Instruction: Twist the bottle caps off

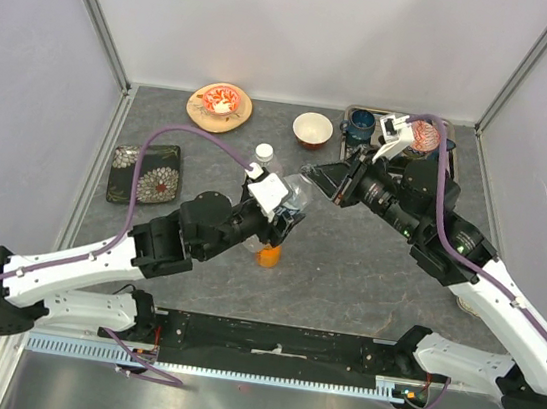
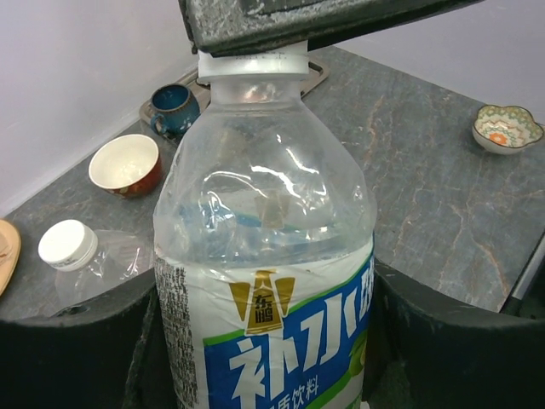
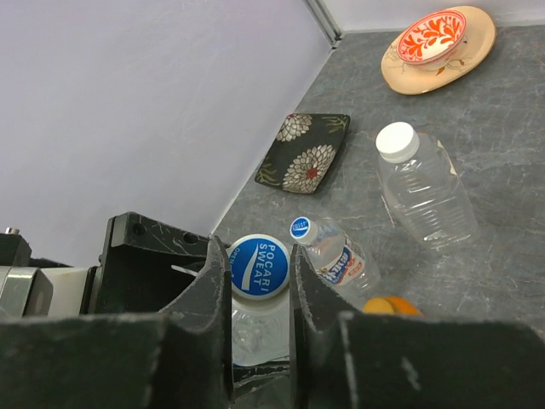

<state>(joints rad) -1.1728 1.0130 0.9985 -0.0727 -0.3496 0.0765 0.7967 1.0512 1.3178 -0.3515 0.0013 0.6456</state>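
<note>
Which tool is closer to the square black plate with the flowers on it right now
Left. The left tool, gripping the labelled bottle mid-table, is nearer the black floral plate at the table's left side. The right tool, clamped on that bottle's cap, reaches in from the right, slightly farther.

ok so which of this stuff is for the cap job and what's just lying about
Job: held bottle, its blue cap, tall clear bottle, second blue-label bottle, orange bottle.
Lying about: floral tray, red bowl, blue mug, orange-patterned bowl.
</note>
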